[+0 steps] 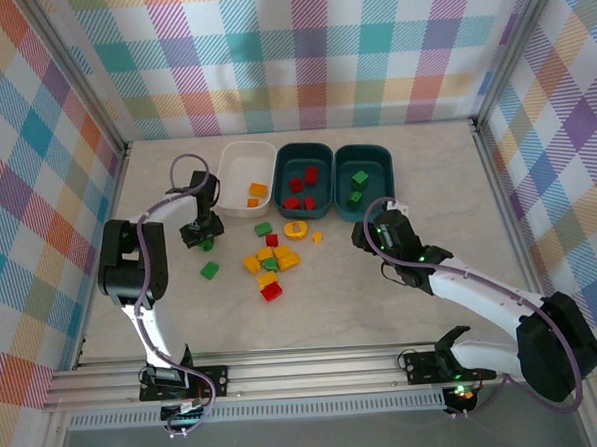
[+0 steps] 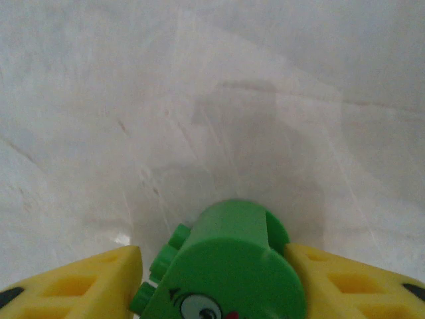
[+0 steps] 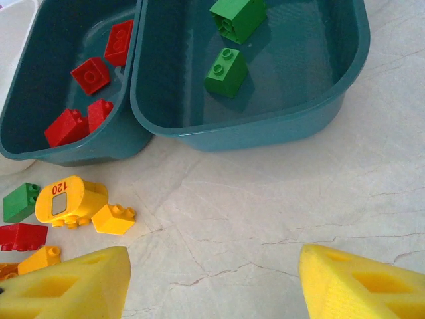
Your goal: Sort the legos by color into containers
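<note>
Green lego between left hand's opening fingers

Right hand hangs released over the counter. Loose legos lie between both hands. At their 12 o'clock, white tray and two teal trays hold orange, red, green bricks.

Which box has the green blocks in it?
The dark teal tray farthest right, holding two green bricks. The middle teal tray holds red ones, the white tray orange ones.

The top camera looks down on the whole table, green-brick tray at the back. The right wrist camera shares that tray, close from its near side; the left wrist camera hugs the table well left of it.
</note>
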Robot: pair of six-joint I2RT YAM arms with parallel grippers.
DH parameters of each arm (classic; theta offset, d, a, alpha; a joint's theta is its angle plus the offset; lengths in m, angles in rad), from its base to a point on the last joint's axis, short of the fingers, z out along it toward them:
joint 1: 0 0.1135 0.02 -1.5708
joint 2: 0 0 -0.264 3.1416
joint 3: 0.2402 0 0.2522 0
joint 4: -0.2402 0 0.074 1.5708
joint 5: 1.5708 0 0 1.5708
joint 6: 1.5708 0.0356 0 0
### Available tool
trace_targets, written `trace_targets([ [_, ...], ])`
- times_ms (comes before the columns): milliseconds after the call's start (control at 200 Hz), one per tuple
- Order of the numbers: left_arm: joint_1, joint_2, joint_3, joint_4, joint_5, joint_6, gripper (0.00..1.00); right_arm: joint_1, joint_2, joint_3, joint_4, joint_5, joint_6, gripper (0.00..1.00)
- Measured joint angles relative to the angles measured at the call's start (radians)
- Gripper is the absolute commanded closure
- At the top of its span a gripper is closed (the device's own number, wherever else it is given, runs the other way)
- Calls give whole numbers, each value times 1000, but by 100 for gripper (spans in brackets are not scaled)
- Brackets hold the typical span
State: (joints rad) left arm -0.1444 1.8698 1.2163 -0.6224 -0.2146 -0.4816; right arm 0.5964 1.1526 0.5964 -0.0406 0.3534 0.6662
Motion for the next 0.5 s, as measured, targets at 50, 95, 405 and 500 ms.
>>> trace_targets([
  [50,-4,-5,-22,0,33,-24,34,0,0,0,0,0,0,32],
  [95,-9,-6,-37,7,47,-45,33,0,0,0,0,0,0,32],
  [405,-26,-16,-41,-1,69,-82,32,0,0,0,3,0,0,32],
  [500,-62,-22,-43,-6,95,-90,29,0,0,0,3,-6,0,32],
])
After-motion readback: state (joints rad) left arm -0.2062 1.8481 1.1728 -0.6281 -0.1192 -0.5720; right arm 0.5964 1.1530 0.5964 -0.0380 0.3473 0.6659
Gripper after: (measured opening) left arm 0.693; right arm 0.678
